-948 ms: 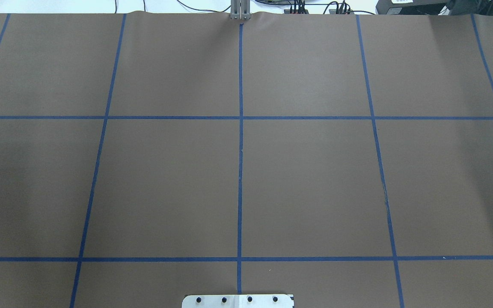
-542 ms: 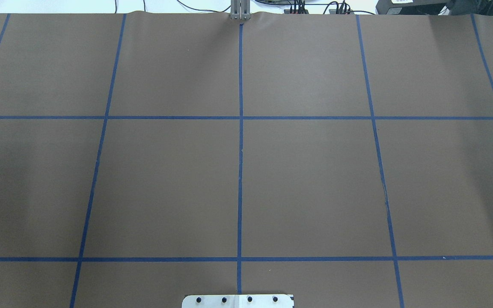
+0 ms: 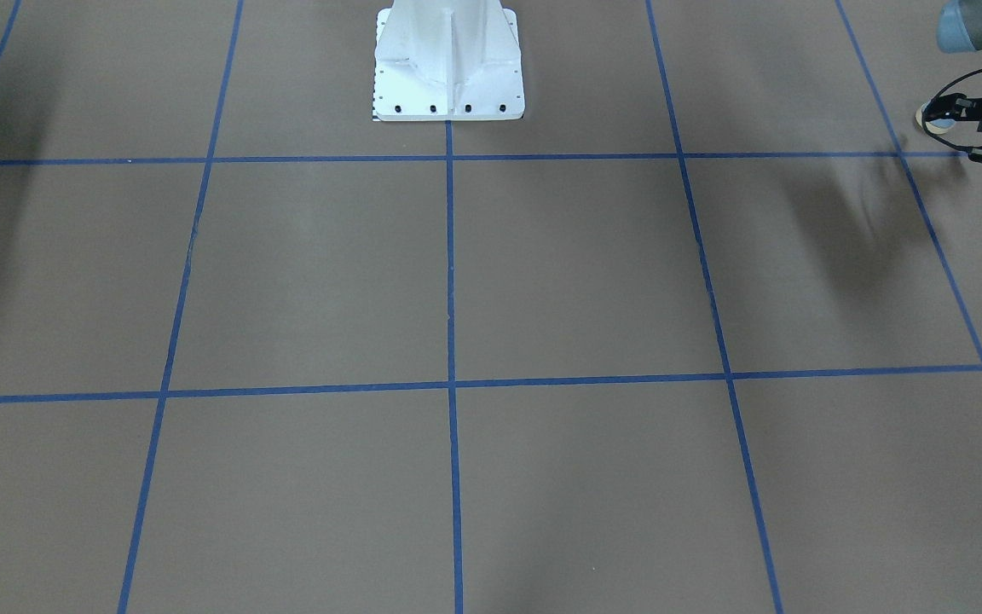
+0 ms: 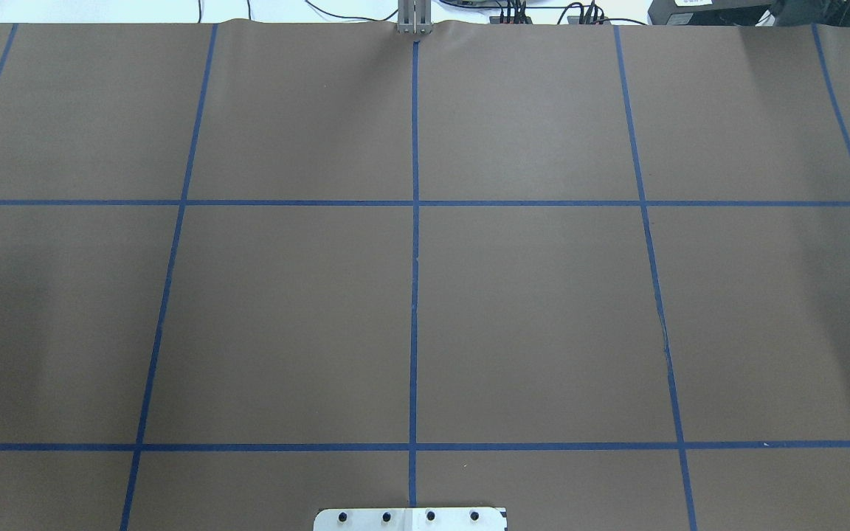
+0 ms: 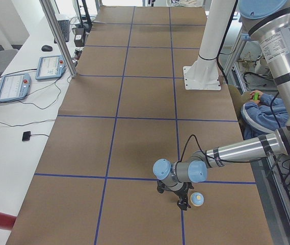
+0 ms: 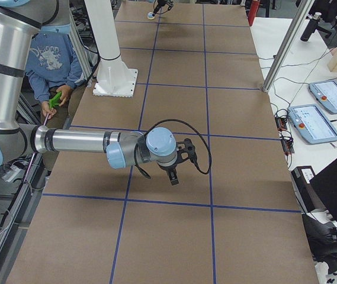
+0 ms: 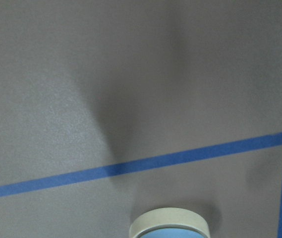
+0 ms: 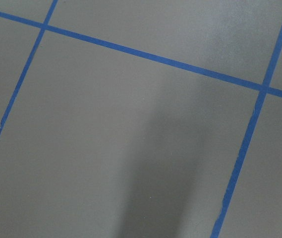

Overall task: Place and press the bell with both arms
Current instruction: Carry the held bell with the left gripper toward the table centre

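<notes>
The bell [image 5: 197, 199], light blue with a cream base, stands on the brown table far out on my left. It also shows at the bottom edge of the left wrist view [image 7: 169, 227] and in the front view [image 3: 937, 125]. My left gripper [image 3: 941, 115] hangs low right beside it with its fingers apart, and it looks open. My right gripper [image 6: 175, 179] hovers over bare table on the other side, pointing down. It shows only in the right side view, and it is open. The overhead view holds neither gripper nor bell.
The white pedestal base [image 3: 448, 68] stands at the robot's edge of the table. Blue tape lines divide the brown cover [image 4: 543, 317] into squares. A seated person [image 5: 259, 109] is behind the robot. Tablets [image 5: 15, 86] lie on the white side bench.
</notes>
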Controlling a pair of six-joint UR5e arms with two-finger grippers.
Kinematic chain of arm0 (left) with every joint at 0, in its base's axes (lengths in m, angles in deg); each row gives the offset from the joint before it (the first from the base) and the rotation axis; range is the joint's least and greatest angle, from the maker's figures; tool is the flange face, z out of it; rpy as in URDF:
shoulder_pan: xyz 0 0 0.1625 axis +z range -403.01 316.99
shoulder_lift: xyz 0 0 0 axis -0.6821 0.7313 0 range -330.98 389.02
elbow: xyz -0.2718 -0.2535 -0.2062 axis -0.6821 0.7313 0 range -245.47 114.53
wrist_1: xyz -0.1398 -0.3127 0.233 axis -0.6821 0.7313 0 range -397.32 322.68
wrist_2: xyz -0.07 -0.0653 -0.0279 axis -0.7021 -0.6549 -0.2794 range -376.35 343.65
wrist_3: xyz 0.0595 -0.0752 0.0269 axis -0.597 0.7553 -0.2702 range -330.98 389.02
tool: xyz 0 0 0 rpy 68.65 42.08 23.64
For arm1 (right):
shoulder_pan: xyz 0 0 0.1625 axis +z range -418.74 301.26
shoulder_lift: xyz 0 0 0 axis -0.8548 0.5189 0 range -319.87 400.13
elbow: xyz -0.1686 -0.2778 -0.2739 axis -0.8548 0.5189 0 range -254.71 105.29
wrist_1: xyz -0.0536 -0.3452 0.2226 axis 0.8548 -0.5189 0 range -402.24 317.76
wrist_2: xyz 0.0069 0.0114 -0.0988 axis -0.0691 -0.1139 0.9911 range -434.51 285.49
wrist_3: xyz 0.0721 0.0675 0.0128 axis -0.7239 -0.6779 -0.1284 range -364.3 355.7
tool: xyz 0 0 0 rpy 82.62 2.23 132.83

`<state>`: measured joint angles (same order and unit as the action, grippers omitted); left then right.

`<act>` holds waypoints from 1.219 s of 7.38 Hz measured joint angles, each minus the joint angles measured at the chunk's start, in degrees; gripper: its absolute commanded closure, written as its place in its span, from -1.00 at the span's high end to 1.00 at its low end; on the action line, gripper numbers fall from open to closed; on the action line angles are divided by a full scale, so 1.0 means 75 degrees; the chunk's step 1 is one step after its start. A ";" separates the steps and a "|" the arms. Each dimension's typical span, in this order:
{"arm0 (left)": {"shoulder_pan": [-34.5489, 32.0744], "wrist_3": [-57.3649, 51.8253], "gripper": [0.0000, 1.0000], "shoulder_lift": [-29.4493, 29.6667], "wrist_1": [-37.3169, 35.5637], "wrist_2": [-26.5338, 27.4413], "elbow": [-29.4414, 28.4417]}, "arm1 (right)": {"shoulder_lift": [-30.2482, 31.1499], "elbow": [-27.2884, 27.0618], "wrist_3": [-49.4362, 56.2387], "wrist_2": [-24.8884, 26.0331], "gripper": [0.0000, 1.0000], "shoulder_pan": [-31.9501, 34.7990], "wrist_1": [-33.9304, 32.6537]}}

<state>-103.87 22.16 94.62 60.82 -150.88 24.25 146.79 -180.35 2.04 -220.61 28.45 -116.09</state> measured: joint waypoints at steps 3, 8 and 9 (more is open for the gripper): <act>0.0314 0.0044 1.00 -0.0014 -0.0026 -0.0081 -0.0072 | 0.0207 0.0000 -0.0058 -0.0008 0.99 0.0000 0.0353; 0.0599 0.0062 0.99 -0.0024 -0.0048 -0.0085 -0.0313 | 0.0217 -0.0011 -0.0083 -0.0020 0.99 0.0000 0.0390; 0.0627 0.0066 0.99 -0.0024 -0.0038 -0.0088 -0.0345 | 0.0217 -0.0014 -0.0084 -0.0020 0.99 0.0000 0.0390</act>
<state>-99.17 22.66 94.44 60.53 -151.54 21.67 148.41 -180.46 1.41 -220.76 28.45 -113.17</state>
